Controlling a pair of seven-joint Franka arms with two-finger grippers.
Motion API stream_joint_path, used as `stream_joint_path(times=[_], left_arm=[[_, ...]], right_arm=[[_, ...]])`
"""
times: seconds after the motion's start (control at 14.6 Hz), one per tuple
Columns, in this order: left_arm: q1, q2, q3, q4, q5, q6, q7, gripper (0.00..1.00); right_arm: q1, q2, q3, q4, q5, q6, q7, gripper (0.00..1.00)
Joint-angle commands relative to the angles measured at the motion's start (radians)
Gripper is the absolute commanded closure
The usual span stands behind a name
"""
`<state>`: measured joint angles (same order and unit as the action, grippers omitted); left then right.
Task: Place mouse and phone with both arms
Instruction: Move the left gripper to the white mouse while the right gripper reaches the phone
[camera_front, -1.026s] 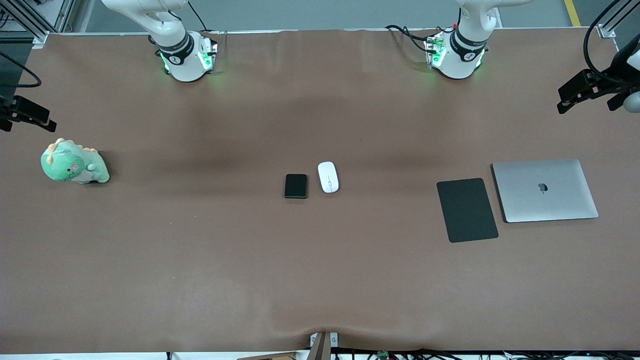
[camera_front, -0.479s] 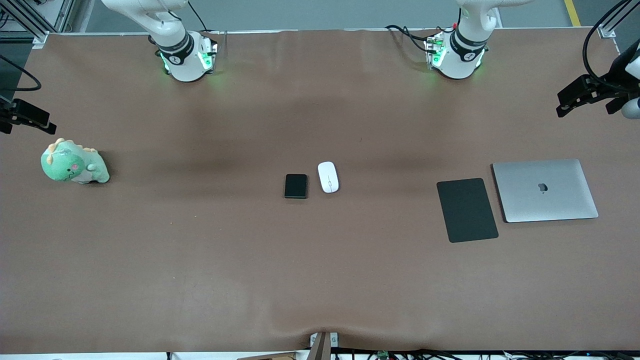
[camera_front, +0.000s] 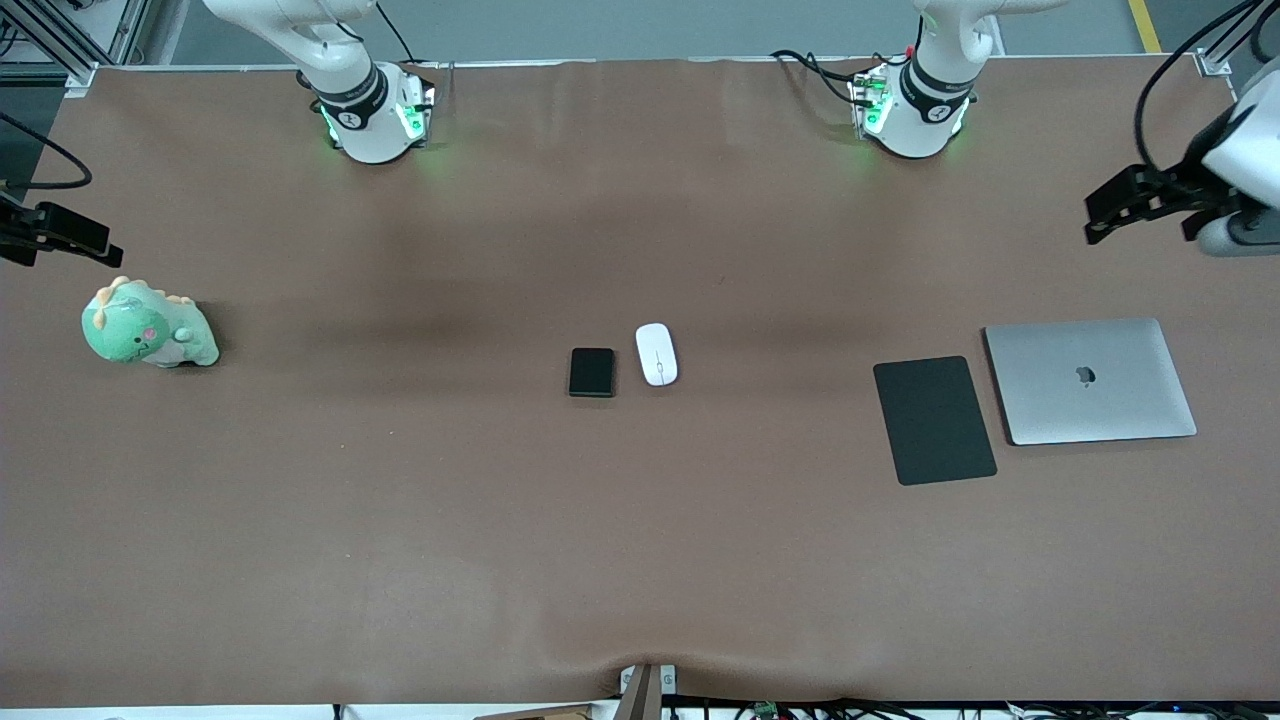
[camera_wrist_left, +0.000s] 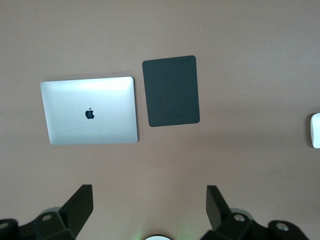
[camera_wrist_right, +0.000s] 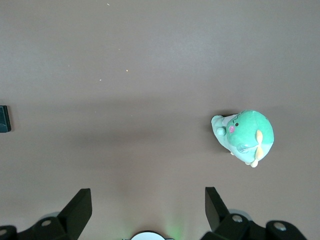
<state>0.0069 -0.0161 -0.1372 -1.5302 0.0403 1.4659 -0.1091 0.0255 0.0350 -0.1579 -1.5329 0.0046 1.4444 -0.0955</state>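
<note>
Hovering apart: both end effectors (camera_wrist_left: 149, 205) (camera_wrist_right: 145, 202) open | phone (camera_front: 592, 372) whole in front view only

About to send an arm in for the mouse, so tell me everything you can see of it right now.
The mouse is a small white oval with a glossy top and a thin line running down its middle. It lies flat on the brown table near the centre, its long axis pointing roughly toward the robots' bases. The black phone lies beside it toward the right arm's end, with a narrow gap, not touching. Nothing rests on it and no gripper is near. The left wrist view catches only its edge.
</note>
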Motion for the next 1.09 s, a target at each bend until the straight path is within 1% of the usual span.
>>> stream_joint_path(times=[0.0,0.14,0.27,0.41,0.55,0.68,0.75,0.89,1.03], left_arm=[[-0.079,0.036,-0.007,0.019,0.007,-0.01,-0.079,0.0],[-0.129,0.059,-0.007,0.022,0.003,0.01,-0.145,0.0],[-0.178,0.105,-0.01,0.021,0.004,0.071,-0.188,0.0],[-0.246,0.16,-0.015,0.013,0.004,0.169,-0.234,0.0],[-0.318,0.229,-0.015,0.018,0.007,0.253,-0.335,0.0],[-0.356,0.306,-0.015,0.021,0.004,0.338,-0.409,0.0],[-0.393,0.338,-0.013,0.021,0.009,0.375,-0.44,0.0],[-0.426,0.393,-0.015,0.019,0.033,0.453,-0.475,0.0],[-0.471,0.451,-0.015,0.019,0.036,0.487,-0.558,0.0]], right_arm=[[-0.026,0.028,0.012,0.023,-0.006,-0.016,-0.01,0.0],[-0.035,0.032,0.014,0.023,-0.008,-0.013,-0.009,0.0],[-0.035,0.055,0.014,0.028,-0.006,-0.012,-0.009,0.0],[-0.036,0.062,0.014,0.031,-0.005,-0.004,-0.009,0.0],[-0.035,0.072,0.014,0.031,-0.008,-0.002,-0.009,0.0],[-0.033,0.106,0.014,0.031,-0.003,-0.001,-0.009,0.0],[-0.035,0.112,0.014,0.031,-0.002,0.001,-0.007,0.0],[-0.035,0.132,0.014,0.031,0.0,0.017,-0.007,0.0],[-0.03,0.155,0.015,0.027,0.011,0.047,-0.007,0.0]])
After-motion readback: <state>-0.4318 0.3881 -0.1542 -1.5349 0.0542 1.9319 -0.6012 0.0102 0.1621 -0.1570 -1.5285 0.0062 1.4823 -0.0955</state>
